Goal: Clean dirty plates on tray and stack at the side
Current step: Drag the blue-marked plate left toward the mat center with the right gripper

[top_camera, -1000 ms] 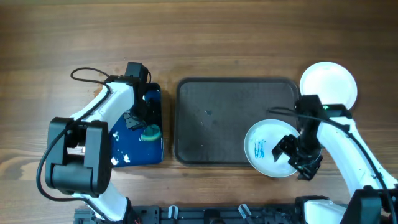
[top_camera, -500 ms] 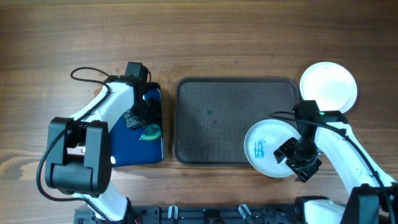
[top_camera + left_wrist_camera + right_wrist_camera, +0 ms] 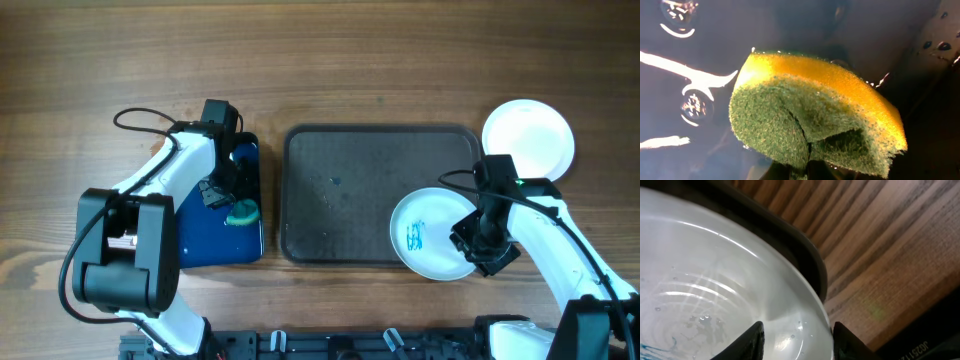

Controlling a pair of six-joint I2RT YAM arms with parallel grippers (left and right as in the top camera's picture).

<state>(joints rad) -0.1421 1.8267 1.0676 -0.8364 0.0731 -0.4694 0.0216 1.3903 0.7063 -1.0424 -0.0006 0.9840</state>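
A white plate with blue marks (image 3: 425, 235) lies over the front right corner of the dark tray (image 3: 350, 190). My right gripper (image 3: 478, 245) is closing over its right rim. In the right wrist view the fingers (image 3: 796, 340) straddle the wet plate's edge (image 3: 715, 280). A clean white plate (image 3: 529, 138) sits on the table at the far right. My left gripper (image 3: 222, 190) is shut on a yellow and green sponge (image 3: 242, 212) over the blue water basin (image 3: 215, 235). The sponge (image 3: 810, 120) fills the left wrist view, pinched at its green side by the fingers (image 3: 807, 170).
The tray's front rim (image 3: 810, 260) runs under the plate, with wooden table (image 3: 880, 255) beyond it. The basin stands to the left of the tray. A cable (image 3: 140, 118) loops behind the left arm.
My right gripper's fingers have closed in on the plate's rim, and the plate has shifted slightly left and back. The left arm and sponge have not moved.
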